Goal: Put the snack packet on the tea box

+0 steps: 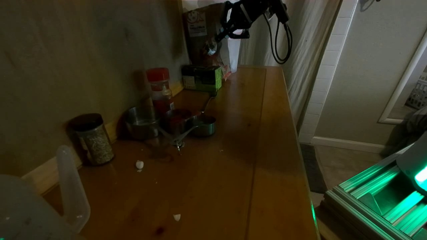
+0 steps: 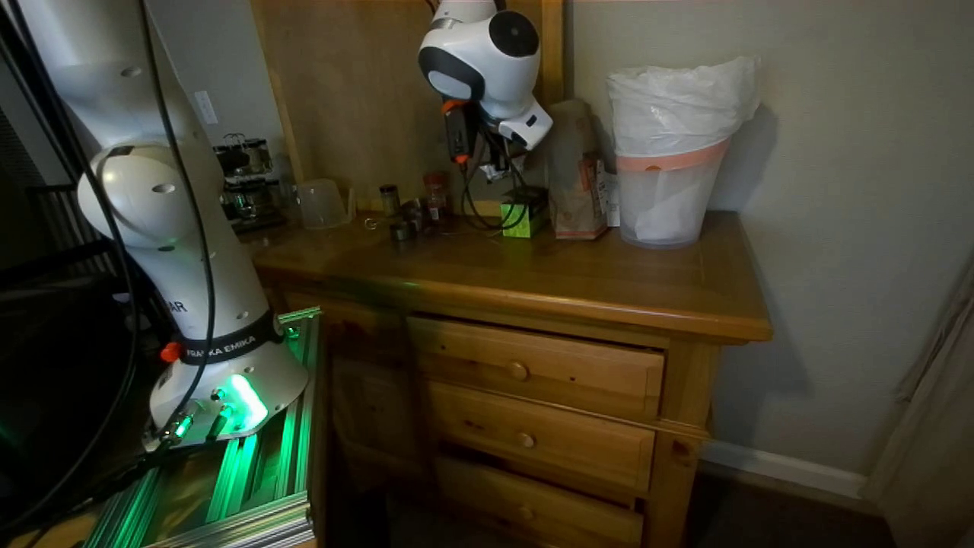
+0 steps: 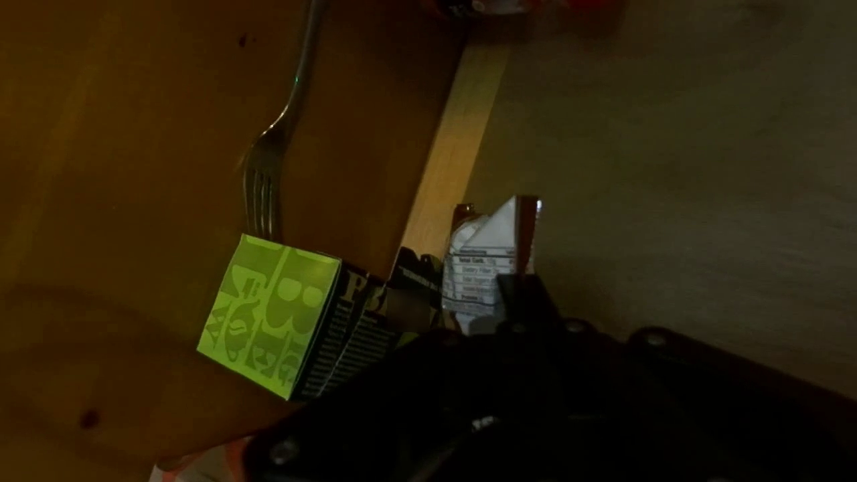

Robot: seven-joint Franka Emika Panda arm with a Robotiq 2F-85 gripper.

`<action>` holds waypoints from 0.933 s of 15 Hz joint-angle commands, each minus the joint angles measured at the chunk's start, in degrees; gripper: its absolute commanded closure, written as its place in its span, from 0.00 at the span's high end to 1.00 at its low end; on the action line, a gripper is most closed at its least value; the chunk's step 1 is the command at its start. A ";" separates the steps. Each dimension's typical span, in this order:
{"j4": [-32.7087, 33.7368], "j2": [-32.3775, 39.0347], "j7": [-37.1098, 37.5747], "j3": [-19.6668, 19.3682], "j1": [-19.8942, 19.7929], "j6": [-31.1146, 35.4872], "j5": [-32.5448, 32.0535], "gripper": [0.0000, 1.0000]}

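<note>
Hand (image 3: 521, 291): nearly closed, pinching the snack packet (image 3: 479, 276) at its tips
Snack packet: higher than the tea box (image 1: 200, 79), apart from it
Tea box: on the tabletop (image 1: 206, 186)

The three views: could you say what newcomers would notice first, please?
In an exterior view, the white robot arm dominates the left, its base light glowing green. In the wrist view, the green-ended cardboard tea box stands out left of the white-and-brown snack packet in the fingers.
</note>
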 commanded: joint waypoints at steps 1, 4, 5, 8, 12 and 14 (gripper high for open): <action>2.07 2.93 -1.47 0.92 0.37 3.48 8.34 0.00; 3.30 4.77 -1.40 1.19 0.40 4.16 11.53 0.00; 3.63 5.43 -1.40 1.19 0.42 4.71 12.20 0.00; 4.72 7.60 -0.84 1.03 0.37 5.94 13.21 0.00; 5.51 10.01 1.46 0.79 0.40 6.03 11.86 0.00; 5.29 10.45 3.26 0.80 0.73 6.95 10.26 0.27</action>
